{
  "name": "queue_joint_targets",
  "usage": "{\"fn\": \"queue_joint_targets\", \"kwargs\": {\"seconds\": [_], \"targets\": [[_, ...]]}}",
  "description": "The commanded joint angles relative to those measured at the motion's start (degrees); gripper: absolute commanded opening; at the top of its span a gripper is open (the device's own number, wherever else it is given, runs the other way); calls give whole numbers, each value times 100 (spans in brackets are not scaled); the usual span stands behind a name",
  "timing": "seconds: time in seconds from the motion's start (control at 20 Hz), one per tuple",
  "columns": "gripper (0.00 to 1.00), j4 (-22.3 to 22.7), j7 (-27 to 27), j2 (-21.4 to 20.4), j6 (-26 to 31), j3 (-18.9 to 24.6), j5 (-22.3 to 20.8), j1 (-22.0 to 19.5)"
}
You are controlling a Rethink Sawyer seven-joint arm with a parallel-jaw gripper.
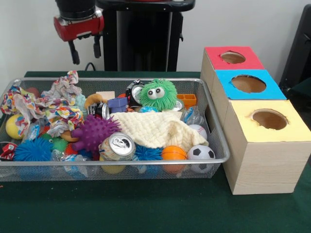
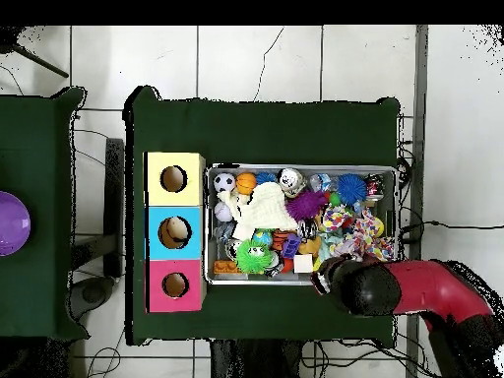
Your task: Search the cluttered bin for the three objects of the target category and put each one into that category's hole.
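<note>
Gripper [image 1: 85, 52] hangs released above bin [image 1: 221, 145]; no readable writing on can [image 1: 118, 144]; only overhead shows purple bowl [image 2: 12, 222].

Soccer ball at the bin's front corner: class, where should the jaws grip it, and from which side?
Grip the soccer ball across its middle, coming straight down from above. It is round, its top is uncovered, and the bin wall and the orange ball block sideways approaches.

Balls [image 1: 174, 153] half under the cream cloth [image 1: 158, 128]; arm cut off above
</note>
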Motion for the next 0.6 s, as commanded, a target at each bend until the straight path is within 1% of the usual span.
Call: {"fn": "queue_joint_targets", "kwargs": {"seconds": [0.05, 0.35, 0.5, 0.6], "targets": [[100, 327, 659, 205, -498, -323, -77, 236], [100, 191, 704, 550, -808, -544, -218, 396], [100, 25, 662, 788, -853, -670, -258, 491], [100, 2, 601, 791, -926, -689, -241, 491]]}}
